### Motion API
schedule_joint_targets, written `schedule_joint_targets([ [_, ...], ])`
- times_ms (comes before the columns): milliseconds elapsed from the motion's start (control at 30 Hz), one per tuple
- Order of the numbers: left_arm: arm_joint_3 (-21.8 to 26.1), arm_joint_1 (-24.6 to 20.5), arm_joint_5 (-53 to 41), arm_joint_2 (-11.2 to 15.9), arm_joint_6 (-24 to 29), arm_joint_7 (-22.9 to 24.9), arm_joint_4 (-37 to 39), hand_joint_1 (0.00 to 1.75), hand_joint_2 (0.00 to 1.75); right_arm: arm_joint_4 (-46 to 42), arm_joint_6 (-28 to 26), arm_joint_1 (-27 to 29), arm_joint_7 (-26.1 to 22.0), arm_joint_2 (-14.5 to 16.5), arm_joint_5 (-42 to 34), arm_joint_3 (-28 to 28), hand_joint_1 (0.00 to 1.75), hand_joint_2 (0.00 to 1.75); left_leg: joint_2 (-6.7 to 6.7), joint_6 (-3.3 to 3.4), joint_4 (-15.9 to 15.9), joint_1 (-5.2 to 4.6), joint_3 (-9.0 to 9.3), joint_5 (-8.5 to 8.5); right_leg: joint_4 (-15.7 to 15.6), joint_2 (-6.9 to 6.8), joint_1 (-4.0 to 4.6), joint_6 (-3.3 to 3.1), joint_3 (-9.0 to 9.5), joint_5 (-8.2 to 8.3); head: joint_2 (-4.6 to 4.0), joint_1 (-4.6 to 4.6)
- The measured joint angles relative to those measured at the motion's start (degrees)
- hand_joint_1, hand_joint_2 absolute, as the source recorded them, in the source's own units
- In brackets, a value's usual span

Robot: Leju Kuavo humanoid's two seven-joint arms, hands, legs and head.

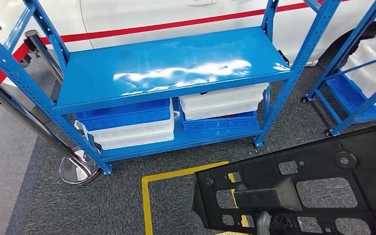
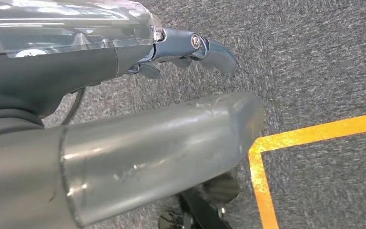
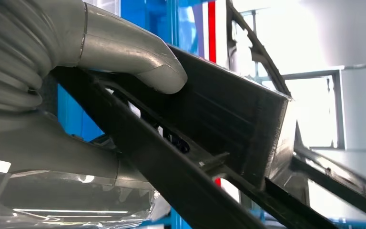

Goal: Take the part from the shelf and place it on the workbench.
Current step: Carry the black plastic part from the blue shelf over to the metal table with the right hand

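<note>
We see the right robot hand [image 3: 52,95] grasping the black part [image 1: 308,186], thumb pressed on its raised block, held above the carpet in front of the blue shelf [image 1: 171,68]. The left robot hand [image 2: 124,143] hangs over the carpet, empty.

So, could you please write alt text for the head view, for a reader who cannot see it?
A flat black plastic part with many cut-outs is held low in the foreground, over grey carpet marked with yellow tape. Behind it stands a blue shelf with a bare top, and blue and white bins stacked beneath.
</note>
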Motion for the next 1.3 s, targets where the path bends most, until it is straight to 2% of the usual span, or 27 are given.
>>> schedule_joint_targets([
  [33,0.1,0.1,0.1,0.1,0.0,0.0,0.0,0.00,0.00,0.2,0.0,0.0,0.0,0.1,0.2,-0.1,1.75,1.75,-0.33,-0.05,2.9,0.01,-0.85,-1.14,0.1,0.58,0.11,-0.04,-0.32,0.25,0.00,0.00],
  [67,0.3,0.1,0.1,0.2,-0.1,0.0,0.0,0.00,0.00,0.4,0.1,-0.1,0.0,0.3,0.4,-0.1,1.75,1.75,-0.48,0.01,4.0,0.01,-0.88,-1.11,0.2,1.21,0.21,-0.05,-0.59,0.46,0.00,0.01],
  [100,0.4,0.1,0.3,0.2,-0.2,0.1,0.0,0.00,0.00,0.8,0.1,-0.2,0.0,0.4,0.7,-0.2,1.75,1.75,-0.63,0.19,2.8,0.00,0.17,0.02,0.3,1.88,0.31,-0.01,-0.79,0.62,0.00,0.01],
  [133,0.6,0.1,0.4,0.3,-0.3,0.1,0.0,0.00,0.00,1.2,0.0,-0.5,0.0,0.6,1.0,-0.2,1.75,1.75,-1.07,0.51,-0.5,-0.04,2.19,1.89,0.4,2.57,0.40,0.04,-0.92,0.74,0.00,-0.02],
  [200,0.9,0.2,0.6,0.7,-0.7,0.2,0.0,0.00,0.00,2.4,-0.4,-1.3,0.0,0.7,1.2,-0.1,1.75,1.75,-3.46,1.43,-8.4,-0.08,6.70,4.62,0.6,3.83,0.45,0.28,-1.19,0.96,0.00,0.07],
  [267,1.2,0.3,0.7,1.0,-0.9,0.3,0.0,0.00,0.00,3.6,-1.1,-2.1,0.0,0.7,1.2,0.1,1.75,1.75,-5.16,1.94,-12.4,-0.23,8.77,5.09,0.7,4.97,0.18,0.88,-1.62,1.34,0.00,0.11],
  [300,1.4,0.4,0.7,1.1,-1.0,0.3,0.0,0.00,0.00,4.1,-1.3,-2.4,0.0,0.7,1.2,0.3,1.75,1.75,-4.95,1.97,-12.8,-0.33,8.96,5.11,0.7,5.57,0.08,1.28,-1.89,1.59,0.00,0.10],
  [333,1.5,0.4,0.7,1.2,-1.1,0.3,-0.1,0.00,0.00,4.5,-1.5,-2.6,0.0,0.7,1.2,0.4,1.75,1.75,-4.32,2.11,-13.3,-0.23,8.97,5.29,0.7,6.09,0.04,1.68,-2.10,1.75,0.00,0.01],
  [400,1.8,0.3,0.7,1.3,-1.4,0.3,-0.2,0.00,0.00,5.1,-1.6,-2.9,0.0,0.7,1.1,0.5,1.75,1.75,-2.88,2.53,-14.4,0.09,9.12,5.81,2.1,4.93,0.28,2.30,-3.04,0.80,0.00,0.11],
  [433,1.9,0.3,0.6,1.2,-1.6,0.4,-0.2,0.00,0.00,5.5,-1.7,-3.2,0.0,0.6,1.1,0.6,1.75,1.75,-2.09,2.75,-14.9,0.27,9.13,6.10,4.3,3.70,0.38,2.56,-4.18,-0.64,0.00,0.31],
  [500,2.0,0.5,0.5,1.2,-1.7,0.7,-0.2,0.00,0.00,6.2,-1.7,-3.8,0.0,0.6,1.0,0.8,1.75,1.75,-0.50,2.90,-14.9,0.17,8.94,6.23,11.3,1.46,0.17,2.98,-7.67,-4.31,0.00,0.63],
  [533,2.1,0.6,0.5,1.2,-1.8,1.0,-0.2,0.00,0.00,6.6,-1.7,-4.1,0.0,0.5,1.0,0.8,1.75,1.75,0.33,2.91,-14.8,0.13,8.80,6.22,14.5,1.02,0.01,3.19,-9.25,-5.46,0.00,0.67],
  [567,2.2,0.6,0.5,1.2,-1.8,1.2,-0.2,0.00,0.00,7.0,-1.7,-4.2,0.0,0.5,0.9,0.9,1.75,1.75,1.10,2.86,-14.7,0.11,8.70,6.18,16.1,0.75,-0.15,3.35,-10.03,-5.55,0.00,0.68],
  [600,2.3,0.5,0.5,1.2,-1.8,1.4,-0.2,0.00,0.00,7.4,-1.7,-4.3,0.0,0.4,0.8,0.9,1.75,1.75,1.84,2.78,-14.6,0.12,8.62,6.10,15.6,0.49,-0.30,3.46,-9.73,-4.56,0.00,0.70],
  [633,2.4,0.4,0.6,1.1,-1.8,1.5,-0.2,0.00,0.00,7.7,-1.7,-4.4,0.0,0.4,0.7,0.9,1.75,1.75,2.52,2.65,-14.4,0.13,8.60,5.97,12.9,0.03,-0.42,3.52,-8.27,-2.71,0.00,0.73],
  [700,2.5,0.3,0.6,1.0,-1.8,1.6,-0.2,0.00,0.00,8.3,-1.6,-4.8,0.0,0.3,0.4,0.9,1.75,1.75,3.72,2.11,-13.7,-0.02,8.57,5.48,5.2,-2.41,-0.38,3.24,-4.27,0.45,0.00,0.75],
  [767,2.7,0.2,0.7,1.0,-1.8,1.7,-0.2,0.00,0.00,8.7,-1.6,-5.2,0.0,0.3,0.3,1.1,1.75,1.75,4.70,1.44,-13.1,-0.31,8.56,5.00,1.5,-3.88,-0.08,2.47,-2.57,1.19,-0.01,0.63],
  [867,3.1,-0.1,0.7,1.0,-1.9,1.7,-0.2,0.00,0.00,9.1,-1.5,-5.4,0.0,0.2,0.2,1.3,1.75,1.75,5.65,0.68,-12.7,-0.24,8.71,4.52,1.4,-2.25,0.05,1.35,-3.02,1.36,-0.01,0.51],
  [933,3.3,-0.2,0.6,1.0,-1.9,1.6,-0.2,0.00,0.00,9.2,-1.4,-5.5,0.0,0.2,-0.1,1.3,1.75,1.75,3.46,0.15,-9.9,0.07,7.60,2.21,1.3,-1.07,-0.14,0.66,-3.28,1.75,0.00,0.34],
  [1000,3.4,-0.1,0.5,1.0,-2.0,1.6,-0.2,0.00,0.00,9.4,-1.1,-5.8,0.0,0.2,-0.5,1.5,1.75,1.75,0.49,-0.12,-2.8,0.23,4.55,-1.84,1.3,0.23,-0.15,0.23,-3.57,2.02,0.00,0.08],
  [1033,3.5,0.1,0.4,1.0,-2.0,1.6,-0.2,0.00,0.00,9.5,-1.0,-5.9,0.0,0.2,-0.7,1.5,1.75,1.75,-0.14,-0.14,0.9,0.24,2.89,-3.34,1.4,0.96,-0.07,0.12,-3.68,2.08,0.00,0.02],
  [1067,3.5,0.2,0.4,1.0,-2.0,1.6,-0.2,0.00,0.00,9.7,-0.8,-5.9,0.0,0.2,-0.9,1.5,1.75,1.75,-0.40,-0.07,3.2,0.23,1.80,-3.77,1.5,1.79,0.01,0.08,-3.75,2.12,0.00,0.01],
  [1100,3.5,0.2,0.3,1.0,-2.0,1.6,-0.2,0.00,0.00,9.8,-0.7,-5.8,0.0,0.2,-1.0,1.5,1.75,1.75,-0.52,0.07,3.5,0.22,1.58,-3.08,1.6,2.63,0.09,0.07,-3.77,2.13,0.00,0.02],
  [1167,3.5,0.2,0.0,1.0,-1.9,1.5,-0.2,0.00,0.00,9.9,-0.4,-5.8,0.0,0.2,-1.1,1.5,1.75,1.75,-1.45,0.60,-2.2,0.22,3.91,1.07,1.7,4.38,0.20,0.08,-3.67,2.13,0.00,0.02],
  [1200,3.5,0.2,-0.1,1.0,-1.9,1.5,-0.3,0.00,0.00,9.9,-0.4,-5.8,0.0,0.2,-1.1,1.5,1.75,1.75,-2.88,0.93,-6.0,0.22,5.49,2.91,1.8,5.15,0.27,0.18,-3.66,2.17,0.00,0.05],
  [1233,3.5,0.2,-0.1,1.0,-1.9,1.5,-0.3,0.00,0.00,9.9,-0.4,-5.9,0.0,0.2,-1.1,1.5,1.75,1.75,-4.20,1.18,-9.3,0.23,6.78,4.17,1.9,5.97,0.27,0.36,-3.75,2.23,0.00,0.05],
  [1300,3.6,0.2,-0.2,1.0,-1.8,1.5,-0.3,0.00,0.00,9.9,-0.3,-5.9,0.0,0.2,-1.1,1.5,1.75,1.75,-5.58,1.43,-11.8,0.11,7.69,4.53,1.9,7.37,0.05,1.07,-4.25,2.54,0.00,0.03],
])
